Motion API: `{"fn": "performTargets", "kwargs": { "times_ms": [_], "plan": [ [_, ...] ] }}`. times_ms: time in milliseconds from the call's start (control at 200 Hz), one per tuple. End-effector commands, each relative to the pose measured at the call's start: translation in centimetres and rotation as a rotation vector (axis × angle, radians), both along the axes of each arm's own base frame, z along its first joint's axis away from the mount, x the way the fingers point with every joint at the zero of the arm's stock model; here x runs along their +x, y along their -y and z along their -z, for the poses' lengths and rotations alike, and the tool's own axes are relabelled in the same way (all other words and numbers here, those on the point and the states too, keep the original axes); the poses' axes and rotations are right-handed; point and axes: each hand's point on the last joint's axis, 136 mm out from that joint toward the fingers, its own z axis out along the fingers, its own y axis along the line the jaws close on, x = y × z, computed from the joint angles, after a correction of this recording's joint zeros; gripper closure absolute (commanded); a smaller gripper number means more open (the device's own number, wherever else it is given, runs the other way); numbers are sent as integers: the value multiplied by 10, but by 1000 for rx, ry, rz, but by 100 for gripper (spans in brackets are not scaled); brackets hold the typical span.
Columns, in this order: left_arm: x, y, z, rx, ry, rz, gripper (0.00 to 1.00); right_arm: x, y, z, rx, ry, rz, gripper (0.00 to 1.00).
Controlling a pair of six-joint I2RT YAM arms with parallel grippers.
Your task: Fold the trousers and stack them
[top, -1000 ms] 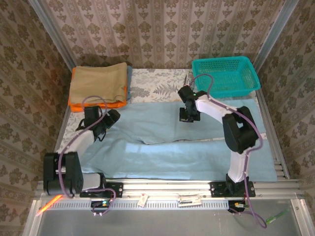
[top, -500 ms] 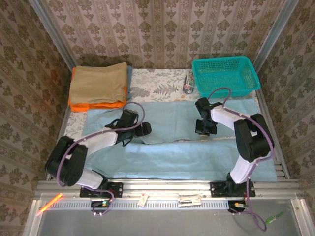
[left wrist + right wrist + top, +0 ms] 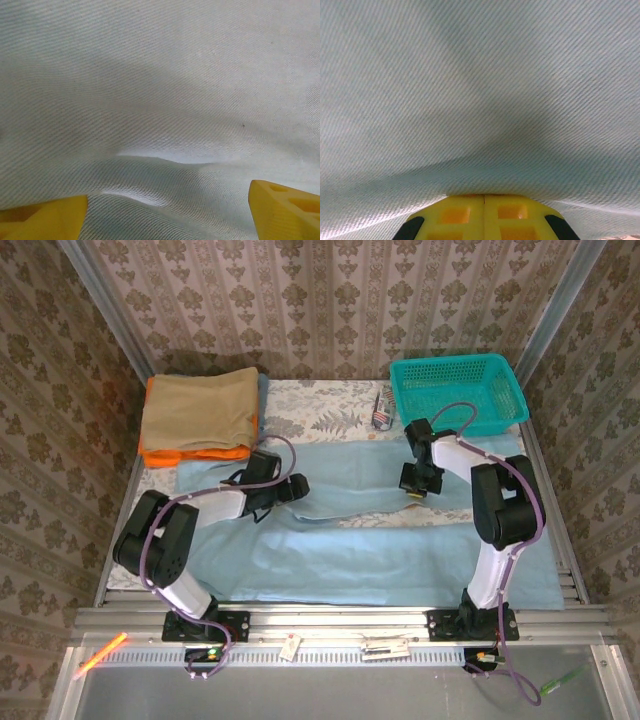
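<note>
We see the light-blue trousers [image 3: 380, 565] spread flat across the table [image 3: 320, 420]. One leg lies close to us and one lies behind it, and they join at the left. The cloth is soft, with small bumps. The left gripper [image 3: 292, 490] hangs over the far leg with its yellow fingers [image 3: 42, 220] wide apart. The right gripper [image 3: 414, 485] is pinched tight on that leg's near edge. Farther back sit a tan folded garment [image 3: 200, 410] on an orange one [image 3: 155, 455], and a teal basket [image 3: 512, 405].

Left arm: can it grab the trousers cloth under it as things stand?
Probably yes. The left hand is open right over the trousers, a raised wrinkle of cloth lies between its fingers, and nothing else looks to be in the way.
</note>
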Motion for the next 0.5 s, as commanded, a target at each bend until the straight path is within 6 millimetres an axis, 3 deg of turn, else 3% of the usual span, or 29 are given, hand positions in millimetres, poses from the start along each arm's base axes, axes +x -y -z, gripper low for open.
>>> {"fn": "performTargets", "kwargs": {
  "times_ms": [0, 120, 260, 380, 495],
  "plan": [
    [12, -13, -1, 25, 3, -14, 15, 7, 3, -18, -9, 33, -6, 97],
    [23, -18, -8, 12, 8, -6, 15, 11, 2, -27, -5, 42, -3, 97],
    [19, -18, -14, 2, 20, 11, 15, 4, 2, -33, -4, 49, 10, 97],
    [8, -15, -26, -34, 42, 35, 15, -19, -1, -43, -15, 68, -9, 96],
    [-6, -13, -52, -63, 92, 62, 14, -51, -2, -52, -17, 65, -26, 95]
  ]
}}
